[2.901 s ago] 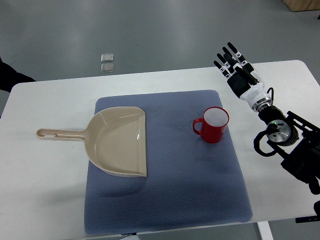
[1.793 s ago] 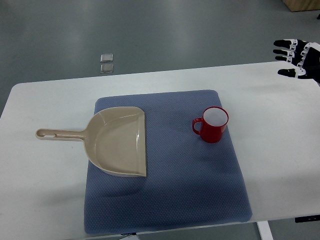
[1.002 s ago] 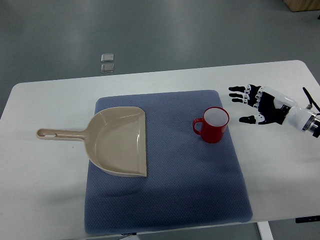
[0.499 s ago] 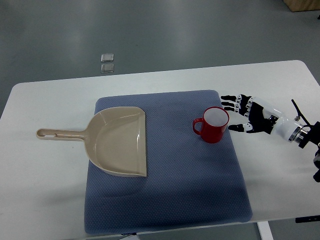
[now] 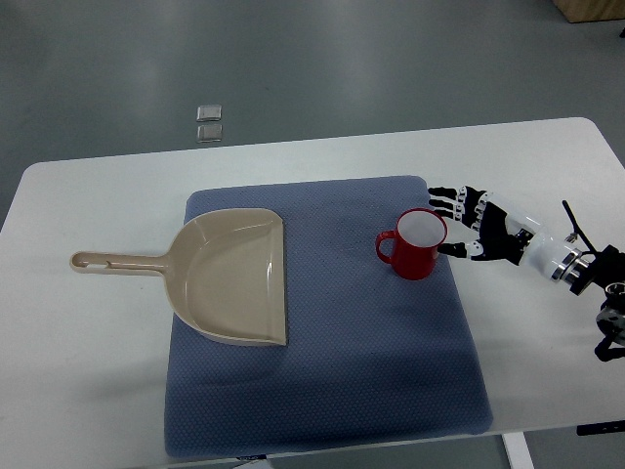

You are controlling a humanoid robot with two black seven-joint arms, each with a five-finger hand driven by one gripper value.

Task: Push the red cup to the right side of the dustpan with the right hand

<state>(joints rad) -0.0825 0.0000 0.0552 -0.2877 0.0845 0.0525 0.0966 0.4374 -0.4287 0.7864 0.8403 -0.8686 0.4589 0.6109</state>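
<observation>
The red ceramic cup [image 5: 416, 244] stands on the blue mat [image 5: 391, 371], at 3 o'clock from the beige plastic dustpan [image 5: 234, 276]. Right hand [image 5: 483, 233], fingers spread and empty, sits beside the cup's right wall: contact low, push steadily toward 9 o'clock.

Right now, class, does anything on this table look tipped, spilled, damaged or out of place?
Nothing stands out. The red cup stands upright on the blue mat, the dustpan lies flat, and the right hand is open beside the cup.
</observation>
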